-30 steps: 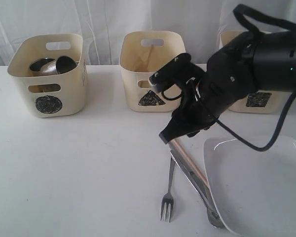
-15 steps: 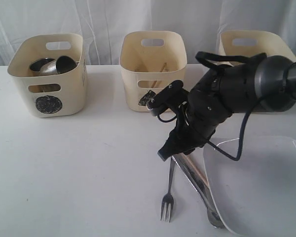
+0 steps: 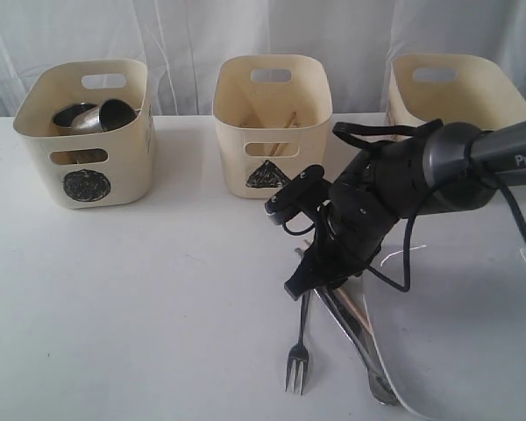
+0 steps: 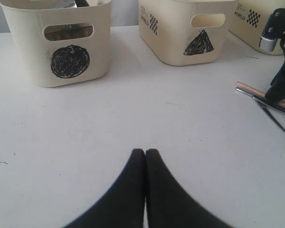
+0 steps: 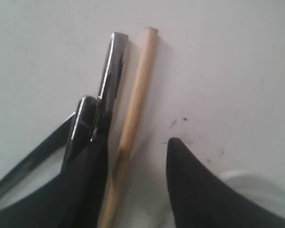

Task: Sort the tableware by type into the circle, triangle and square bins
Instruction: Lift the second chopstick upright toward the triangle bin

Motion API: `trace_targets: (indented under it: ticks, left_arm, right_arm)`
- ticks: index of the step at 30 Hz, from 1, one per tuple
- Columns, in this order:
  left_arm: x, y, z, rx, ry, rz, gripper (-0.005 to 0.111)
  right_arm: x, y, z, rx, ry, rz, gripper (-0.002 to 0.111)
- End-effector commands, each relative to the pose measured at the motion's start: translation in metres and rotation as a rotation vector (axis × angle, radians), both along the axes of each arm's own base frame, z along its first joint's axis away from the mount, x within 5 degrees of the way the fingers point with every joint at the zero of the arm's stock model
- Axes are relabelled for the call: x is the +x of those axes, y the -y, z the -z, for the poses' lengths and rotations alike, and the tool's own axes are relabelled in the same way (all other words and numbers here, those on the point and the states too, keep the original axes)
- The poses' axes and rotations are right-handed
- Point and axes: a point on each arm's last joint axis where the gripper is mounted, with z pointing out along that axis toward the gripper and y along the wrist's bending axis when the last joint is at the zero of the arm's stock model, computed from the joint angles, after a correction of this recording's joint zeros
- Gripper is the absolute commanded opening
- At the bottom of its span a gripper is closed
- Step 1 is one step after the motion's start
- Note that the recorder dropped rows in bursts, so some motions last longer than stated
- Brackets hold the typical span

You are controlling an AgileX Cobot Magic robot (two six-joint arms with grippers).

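We took the triangle bin (image 3: 272, 127) as our mark. The large white square plate (image 3: 473, 342) lay nearer the camera than that bin and off to its right in the exterior view. The circle bin (image 3: 88, 132), with the steel mugs (image 3: 96, 116) inside, stood to the bin's left, and the square bin (image 3: 456, 88) stood to its right. The right arm (image 3: 412, 180) reached in from the bin's right and bent down at the wrist, so that the right gripper (image 5: 133, 152) pointed at the table (image 3: 140, 298) in front of the bin, beside the plate's edge. Its jaws stood spread, straddling one wooden chopstick (image 5: 133, 99) without pinching it. Steel handles (image 5: 111, 61) lay just beside that stick, and the fork (image 3: 299, 351) lay farther out from the bin. We judged that a good grasp needed the jaws to close square across the wood alone, with one finger slipped between stick and steel so that nothing else lifted. The left gripper (image 4: 145, 159) was held high over the table, well in front of the bin, its fingers pressed together and empty.
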Motion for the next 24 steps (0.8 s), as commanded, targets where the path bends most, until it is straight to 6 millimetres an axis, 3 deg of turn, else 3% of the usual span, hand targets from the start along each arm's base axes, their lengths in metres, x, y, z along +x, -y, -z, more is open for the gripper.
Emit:
trace_targets:
  ticks: [1, 17, 24]
  left_arm:
    - [0.0, 0.0, 0.002, -0.001, -0.007, 0.0, 0.0]
    - [0.0, 0.0, 0.002, -0.001, -0.007, 0.0, 0.0]
    - [0.0, 0.0, 0.002, -0.001, -0.007, 0.0, 0.0]
  right_arm:
    - [0.002, 0.003, 0.007, 0.001, -0.008, 0.012, 0.039]
    - [0.001, -0.003, 0.01, 0.1, -0.035, 0.095, 0.002]
    - [0.002, -0.013, -0.019, 0.32, 0.043, 0.209, 0.0]
